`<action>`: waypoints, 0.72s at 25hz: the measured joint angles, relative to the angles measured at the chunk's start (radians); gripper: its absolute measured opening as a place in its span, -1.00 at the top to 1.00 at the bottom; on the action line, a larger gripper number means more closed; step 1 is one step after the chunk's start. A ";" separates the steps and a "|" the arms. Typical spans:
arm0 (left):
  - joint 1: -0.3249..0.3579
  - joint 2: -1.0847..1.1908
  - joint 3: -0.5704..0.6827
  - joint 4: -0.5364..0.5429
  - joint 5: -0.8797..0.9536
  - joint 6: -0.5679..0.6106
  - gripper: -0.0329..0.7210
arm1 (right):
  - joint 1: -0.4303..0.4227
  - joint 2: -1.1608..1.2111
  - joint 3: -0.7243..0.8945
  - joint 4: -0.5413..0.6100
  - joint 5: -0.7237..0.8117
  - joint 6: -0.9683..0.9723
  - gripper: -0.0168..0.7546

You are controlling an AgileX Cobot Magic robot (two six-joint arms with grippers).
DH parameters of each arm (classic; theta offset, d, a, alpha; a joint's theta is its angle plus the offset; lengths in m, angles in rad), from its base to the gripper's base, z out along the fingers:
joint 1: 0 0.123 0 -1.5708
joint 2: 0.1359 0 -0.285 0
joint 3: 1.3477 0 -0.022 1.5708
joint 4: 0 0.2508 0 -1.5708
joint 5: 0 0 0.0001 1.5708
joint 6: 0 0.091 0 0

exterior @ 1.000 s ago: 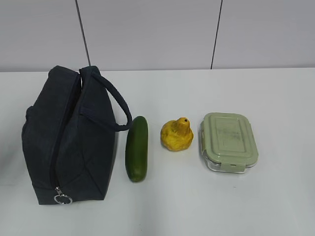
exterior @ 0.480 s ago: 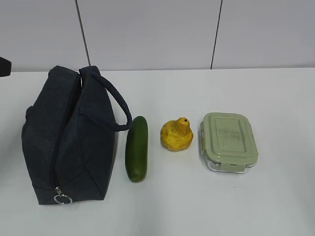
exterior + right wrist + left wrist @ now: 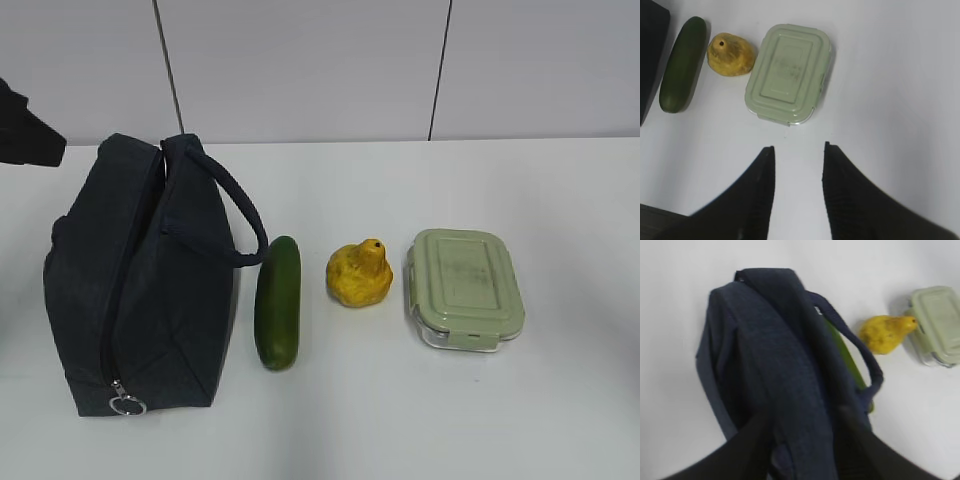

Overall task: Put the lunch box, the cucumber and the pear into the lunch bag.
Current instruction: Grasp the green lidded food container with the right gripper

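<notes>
The dark navy lunch bag [image 3: 140, 290] stands at the left, its zipper open, with the silver ring pull [image 3: 127, 405] at the near end. The cucumber [image 3: 278, 302], the yellow pear [image 3: 359, 274] and the green-lidded lunch box [image 3: 463, 288] lie in a row to its right. My left gripper [image 3: 802, 427] is open, its blurred fingers [image 3: 752, 440] spread over the bag's top [image 3: 775, 350]. A dark part of it shows at the exterior view's left edge [image 3: 25, 135]. My right gripper [image 3: 797, 148] is open and empty, above bare table just short of the lunch box [image 3: 789, 73].
The white table [image 3: 560, 200] runs back to a grey panelled wall. The bag's padded handle [image 3: 235, 215] loops out toward the cucumber. The right wrist view also shows the pear [image 3: 731, 54], the cucumber [image 3: 682, 62] and a corner of the bag [image 3: 650, 50].
The left arm has come into the exterior view from the left edge, toward the bag's far end. The bag, cucumber, pear and lunch box have not moved.
</notes>
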 joint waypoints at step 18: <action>0.000 0.160 -0.096 -0.186 0.152 0.175 0.27 | -0.018 0.473 -0.096 0.208 -0.012 -0.131 0.27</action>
